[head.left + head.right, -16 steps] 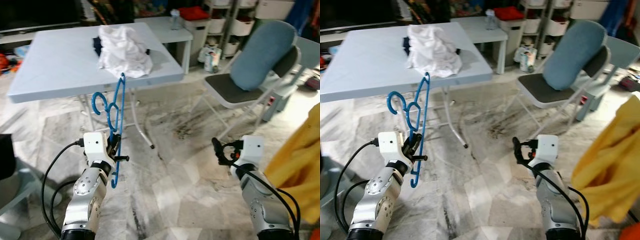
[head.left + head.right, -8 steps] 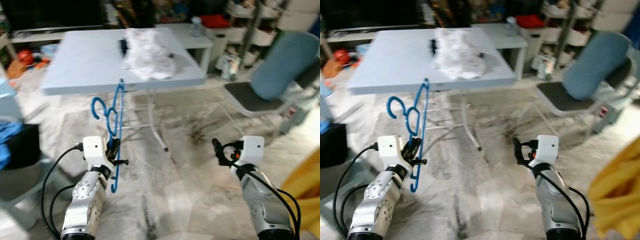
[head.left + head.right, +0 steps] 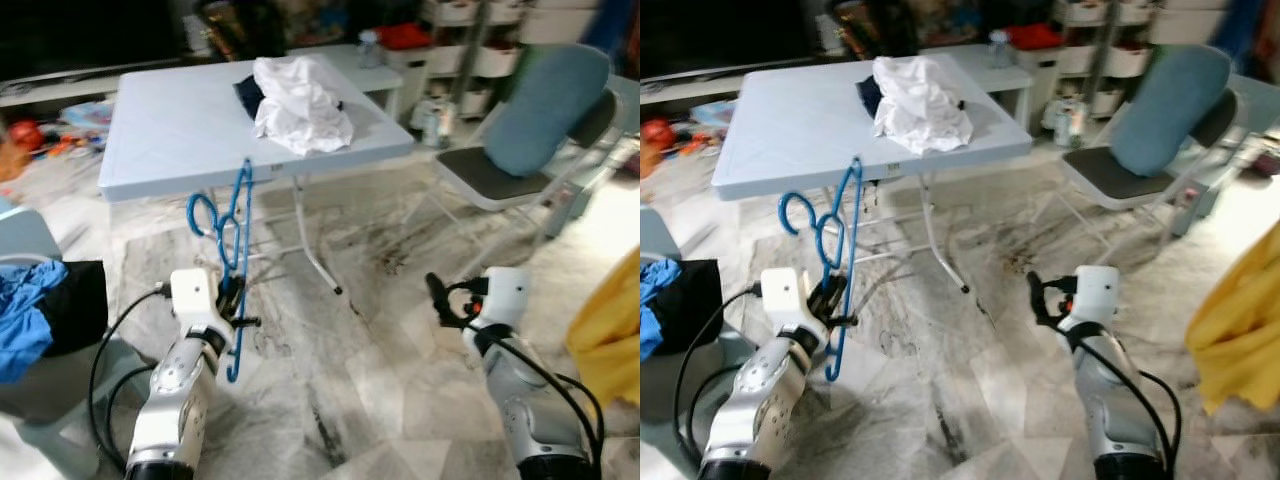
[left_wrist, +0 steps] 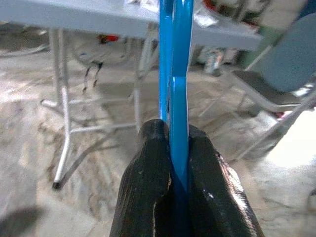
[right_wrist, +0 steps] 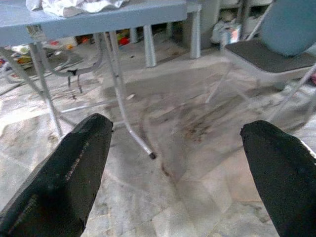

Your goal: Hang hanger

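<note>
A: Where is the hanger?

B: The blue hanger [image 3: 232,262] stands upright in the left claw [image 3: 231,300], edge-on to the camera. The two black fingers [image 4: 148,187] are clenched on its shoulder. Its hook sits just below the near edge of the counter [image 3: 180,130], apart from it.

A: Right side?

B: The right claw [image 3: 437,297] is released, fingers [image 5: 74,163] spread wide, holding nothing. It hovers over the marble floor [image 3: 380,370], well apart from the hanger.

A: What is on the counter?

B: A crumpled white cloth [image 3: 297,103] at the right end, with a dark item partly under it. The left half of the top is bare.

A: Room to move?

B: Open floor between the two arms and ahead under the counter, up to its metal legs [image 5: 123,108]. A folding chair [image 3: 520,150] with a blue-grey cushion stands to the right of the counter. A yellow cloth [image 3: 608,335] hangs at the right edge. At the left edge, a blue garment [image 3: 25,315] lies on a seat beside something dark. Shelves with bins stand behind the chair, blurred.
</note>
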Robot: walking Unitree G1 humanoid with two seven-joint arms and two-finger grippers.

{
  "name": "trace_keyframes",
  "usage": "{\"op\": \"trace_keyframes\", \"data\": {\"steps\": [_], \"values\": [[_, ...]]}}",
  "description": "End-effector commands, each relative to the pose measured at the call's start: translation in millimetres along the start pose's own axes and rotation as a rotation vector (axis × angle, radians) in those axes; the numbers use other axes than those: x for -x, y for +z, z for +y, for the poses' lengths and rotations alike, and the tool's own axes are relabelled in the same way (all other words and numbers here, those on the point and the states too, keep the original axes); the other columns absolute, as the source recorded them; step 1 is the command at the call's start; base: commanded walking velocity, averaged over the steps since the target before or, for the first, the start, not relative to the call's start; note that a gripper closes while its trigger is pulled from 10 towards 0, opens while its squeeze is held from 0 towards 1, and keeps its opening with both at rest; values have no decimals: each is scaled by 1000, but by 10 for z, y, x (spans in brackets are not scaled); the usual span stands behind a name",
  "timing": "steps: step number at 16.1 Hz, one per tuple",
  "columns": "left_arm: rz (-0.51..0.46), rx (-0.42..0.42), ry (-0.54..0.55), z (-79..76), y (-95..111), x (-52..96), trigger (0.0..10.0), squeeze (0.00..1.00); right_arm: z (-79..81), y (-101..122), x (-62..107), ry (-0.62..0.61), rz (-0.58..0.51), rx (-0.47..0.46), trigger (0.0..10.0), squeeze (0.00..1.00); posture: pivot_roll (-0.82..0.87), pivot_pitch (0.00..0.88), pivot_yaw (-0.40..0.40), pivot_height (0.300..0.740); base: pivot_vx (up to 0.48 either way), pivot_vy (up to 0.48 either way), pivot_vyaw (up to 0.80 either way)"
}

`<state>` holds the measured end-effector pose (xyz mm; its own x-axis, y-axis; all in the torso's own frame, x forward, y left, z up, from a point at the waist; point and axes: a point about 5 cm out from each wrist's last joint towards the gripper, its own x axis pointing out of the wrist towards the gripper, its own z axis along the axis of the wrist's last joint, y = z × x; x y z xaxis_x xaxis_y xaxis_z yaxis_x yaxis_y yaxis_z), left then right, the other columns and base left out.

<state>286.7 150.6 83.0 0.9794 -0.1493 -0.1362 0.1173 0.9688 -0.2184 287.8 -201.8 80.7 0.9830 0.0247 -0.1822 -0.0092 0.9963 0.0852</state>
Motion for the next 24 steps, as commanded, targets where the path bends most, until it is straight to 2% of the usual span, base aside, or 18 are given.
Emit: {"op": "trace_keyframes", "data": {"steps": [1,4,5,9,14,20,24], "values": [[10,-18,33,112,1,36,10000,0,97,37,-31,30,-11,-2,10000,0,-101,0,-4,740,0,480,0],[-5,-18,42,139,10,55,10000,0,106,40,-40,36,-11,0,10000,0,-100,0,-7,740,0,320,0],[-13,12,12,113,18,59,10000,0,104,41,-39,36,-11,1,10000,0,-100,0,-8,740,0,0,0],[-28,34,-43,70,41,57,10000,0,104,50,-43,35,-12,1,10000,0,-104,0,-8,740,0,0,0],[-27,49,-55,68,32,73,10000,0,129,30,-35,43,-4,3,10000,0,-105,0,-9,740,151,0,-685],[-7,42,-31,110,2,66,10000,0,143,27,-46,49,-4,7,10000,0,-105,0,-9,740,271,284,-800],[-7,55,-30,112,0,59,10000,0,144,19,-48,49,-2,8,10000,0,-105,0,-8,740,0,426,-573]]}}
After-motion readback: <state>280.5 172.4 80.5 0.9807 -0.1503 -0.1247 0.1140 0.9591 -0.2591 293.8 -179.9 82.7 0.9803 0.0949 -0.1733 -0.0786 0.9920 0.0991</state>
